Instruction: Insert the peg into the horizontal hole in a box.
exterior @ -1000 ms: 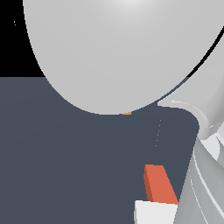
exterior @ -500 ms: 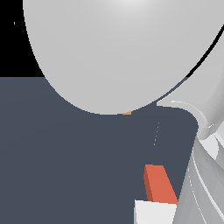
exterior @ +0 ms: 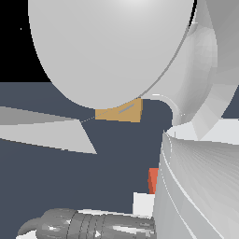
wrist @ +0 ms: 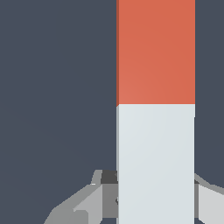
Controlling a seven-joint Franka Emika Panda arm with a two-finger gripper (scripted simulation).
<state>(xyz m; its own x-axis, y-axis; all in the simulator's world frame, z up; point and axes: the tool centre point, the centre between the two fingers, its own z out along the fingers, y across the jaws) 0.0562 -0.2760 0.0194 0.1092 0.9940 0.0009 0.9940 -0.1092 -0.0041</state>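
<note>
The exterior view sits low and very close behind the arm, whose pale links fill most of it; it looks across the dark bench (exterior: 42,182) toward the far box (exterior: 120,112). The wrist view looks straight down along the claw (wrist: 155,201) at close range. Both views share the peg (wrist: 155,109).

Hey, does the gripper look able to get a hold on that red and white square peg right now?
Probably yes. In the wrist view the grey gripper fingers sit on either side of the white half of the red-and-white square peg. Whether they have closed on it cannot be told.
</note>
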